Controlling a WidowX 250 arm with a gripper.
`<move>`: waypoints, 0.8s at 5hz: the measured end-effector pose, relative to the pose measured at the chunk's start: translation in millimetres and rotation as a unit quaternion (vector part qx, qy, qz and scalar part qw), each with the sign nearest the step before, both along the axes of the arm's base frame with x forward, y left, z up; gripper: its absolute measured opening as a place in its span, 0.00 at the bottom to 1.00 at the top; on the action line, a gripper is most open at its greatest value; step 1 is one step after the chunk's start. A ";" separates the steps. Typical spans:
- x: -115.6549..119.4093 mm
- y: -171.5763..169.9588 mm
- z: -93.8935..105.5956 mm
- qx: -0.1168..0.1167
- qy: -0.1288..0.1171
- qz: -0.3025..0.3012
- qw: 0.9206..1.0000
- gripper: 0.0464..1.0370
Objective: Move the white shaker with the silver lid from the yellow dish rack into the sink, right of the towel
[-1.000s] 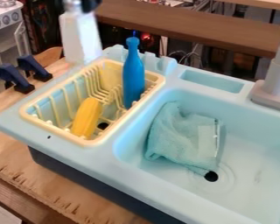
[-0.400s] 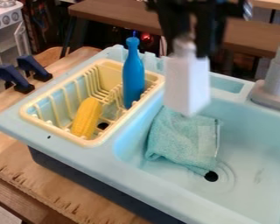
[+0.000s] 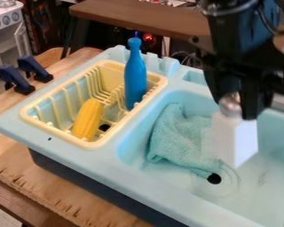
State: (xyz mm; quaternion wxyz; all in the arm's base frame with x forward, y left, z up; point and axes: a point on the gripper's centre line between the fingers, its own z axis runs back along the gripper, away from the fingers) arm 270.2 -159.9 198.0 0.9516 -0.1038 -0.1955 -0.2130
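We see the gripper (image 3: 232, 105) toward three o'clock, above the sink (image 3: 132, 179), its fingers parted by about the width of the silver neck and closed on it at the top of the white bottle (image 3: 236, 141). That bottle hangs nearly upright beneath, over the basin's near-three-o'clock side, and from our angle its lower left edge overlaps the teal cloth (image 3: 175, 144). We cannot tell whether the two touch. The cloth lies crumpled toward four o'clock, reaching the dark drain (image 3: 214, 178) at five. Toward nine o'clock we find the yellow rack (image 3: 52, 133); a corn cob (image 3: 87, 119) leans inside it, and a blue bottle (image 3: 134, 75) stands upright at its one o'clock side. Two dark clamps (image 3: 14, 80) sit on the wooden counter (image 3: 25, 177) toward ten o'clock.
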 end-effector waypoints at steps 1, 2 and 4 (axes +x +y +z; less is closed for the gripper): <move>13.2 -11.6 -21.3 0.013 0.007 -0.009 1.000 0.48; 30.7 -13.7 -21.4 0.003 -0.007 -0.005 1.000 0.48; 57.5 -9.2 -42.0 -0.012 0.002 0.037 0.999 0.48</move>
